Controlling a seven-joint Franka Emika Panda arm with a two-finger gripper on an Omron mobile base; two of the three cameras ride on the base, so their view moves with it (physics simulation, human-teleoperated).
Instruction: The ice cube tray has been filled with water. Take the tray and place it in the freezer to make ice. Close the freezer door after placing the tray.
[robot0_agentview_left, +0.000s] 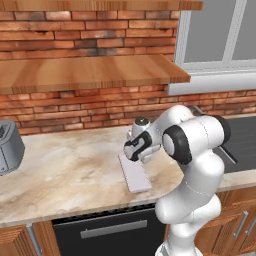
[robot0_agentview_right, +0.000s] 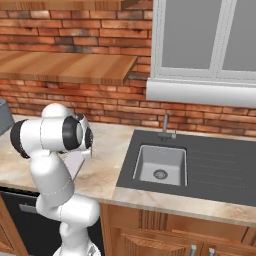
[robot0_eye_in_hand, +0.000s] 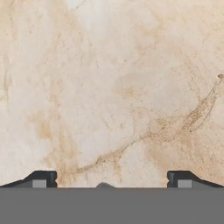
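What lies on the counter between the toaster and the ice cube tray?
Nothing: in the left base view, bare marble counter runs from the toaster to the ice cube tray.

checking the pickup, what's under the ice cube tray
The ice cube tray lies flat on the marble counter, near its front edge. The robot's hand covers the tray's far end.

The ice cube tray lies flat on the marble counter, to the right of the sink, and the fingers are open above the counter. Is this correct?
One detail is wrong: the ice cube tray lies to the left of the sink, not the right, as the right base view shows. The rest holds: it lies flat on the marble counter, and the fingers stand open above it.
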